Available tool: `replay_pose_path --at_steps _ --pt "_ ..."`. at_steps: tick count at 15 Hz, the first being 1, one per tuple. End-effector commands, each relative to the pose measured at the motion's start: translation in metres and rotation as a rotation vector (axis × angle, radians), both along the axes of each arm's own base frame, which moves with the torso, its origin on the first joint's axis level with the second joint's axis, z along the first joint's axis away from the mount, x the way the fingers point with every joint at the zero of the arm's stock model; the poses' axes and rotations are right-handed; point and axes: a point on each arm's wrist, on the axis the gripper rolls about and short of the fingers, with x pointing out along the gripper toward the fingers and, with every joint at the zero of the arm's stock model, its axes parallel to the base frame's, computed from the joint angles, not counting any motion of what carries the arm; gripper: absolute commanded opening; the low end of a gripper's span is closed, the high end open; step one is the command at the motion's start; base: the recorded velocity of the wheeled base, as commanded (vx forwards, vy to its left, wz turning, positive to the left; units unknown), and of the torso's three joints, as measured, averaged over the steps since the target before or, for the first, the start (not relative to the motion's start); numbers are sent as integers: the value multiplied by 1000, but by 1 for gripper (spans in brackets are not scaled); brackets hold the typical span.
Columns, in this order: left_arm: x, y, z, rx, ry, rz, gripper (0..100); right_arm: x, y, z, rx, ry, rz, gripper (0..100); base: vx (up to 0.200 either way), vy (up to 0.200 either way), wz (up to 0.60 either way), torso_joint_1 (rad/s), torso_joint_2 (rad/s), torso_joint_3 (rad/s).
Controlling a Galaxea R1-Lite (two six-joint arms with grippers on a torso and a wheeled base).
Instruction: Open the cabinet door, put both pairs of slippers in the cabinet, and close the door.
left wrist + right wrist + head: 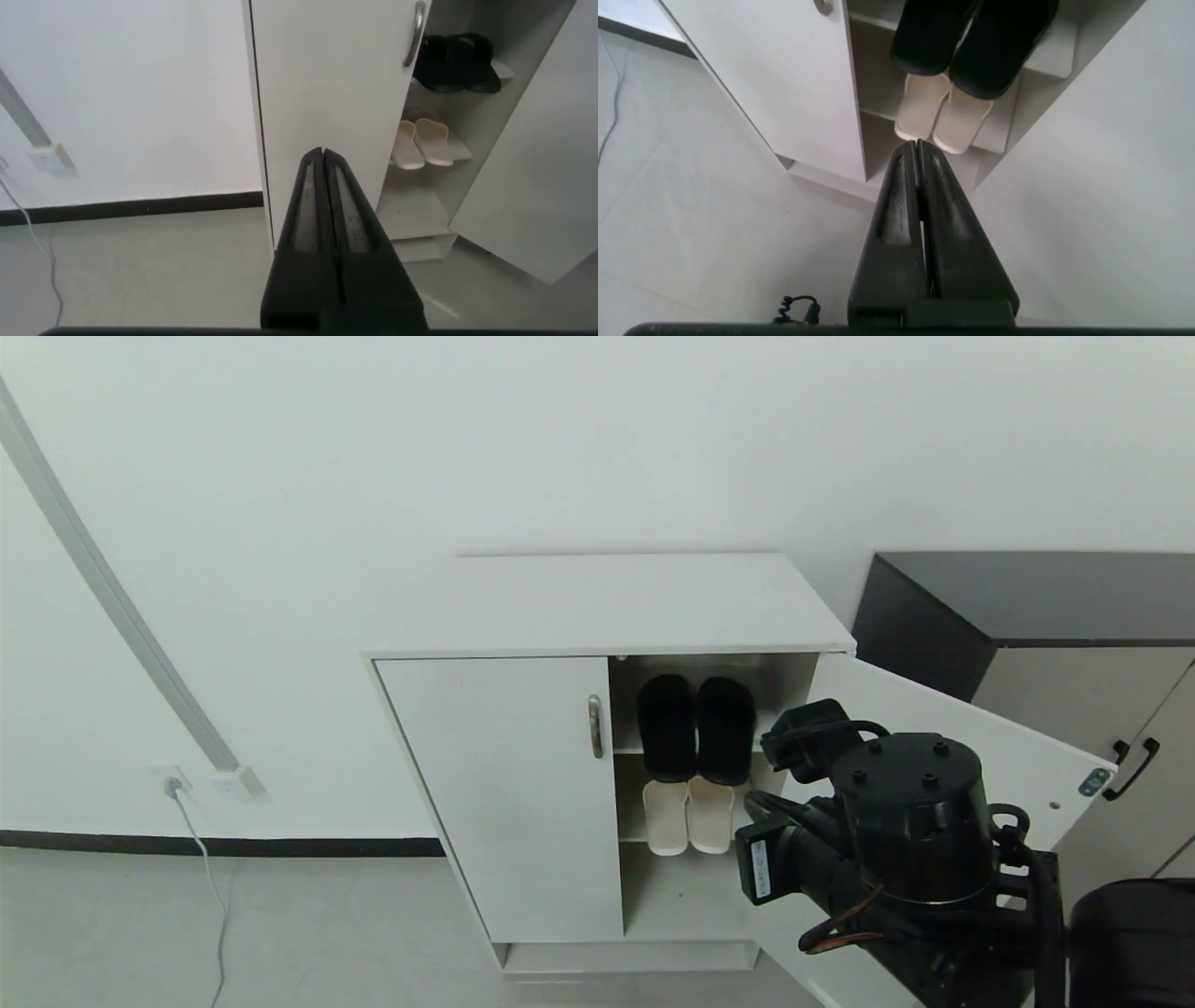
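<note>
Head view: black slippers [695, 728] on the upper shelf [627, 749], white slippers [689, 817] just below, so likely only shutting the open door [943, 709] left, swung out from the cabinet's [607, 607] right edge beside the right gripper [918, 145], fingers [898, 196] pressed together like the left gripper's [322, 151].

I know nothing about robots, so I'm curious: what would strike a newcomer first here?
A white cabinet stands against the wall with its right door swung open. Inside, black slippers lie on the upper shelf and white slippers on the shelf below. The robot's right pincer, shut and empty, points toward them.
</note>
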Motion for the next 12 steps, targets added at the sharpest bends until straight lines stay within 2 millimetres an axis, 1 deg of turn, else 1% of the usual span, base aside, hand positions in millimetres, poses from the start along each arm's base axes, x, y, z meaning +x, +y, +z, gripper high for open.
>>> replay_pose_path --at_steps 1,7,9,10,12 --pt "0 0 0 0 1 0 0 1 1 -4 -9 7 0 0 0 0 0 212 -530 -325" --pt "0 0 0 1 1 0 0 2 1 -3 -1 4 -4 0 0 0 0 240 -562 -325" --pt "0 0 0 1 2 0 0 5 2 -6 -6 3 -7 0 0 0 0 256 -576 -317" --pt "0 0 0 1 2 0 0 5 2 -6 -5 2 -7 0 0 0 0 134 -315 -178" --pt "0 0 0 0 1 0 0 5 2 -7 -9 3 -7 0 0 0 0 49 -93 -63"
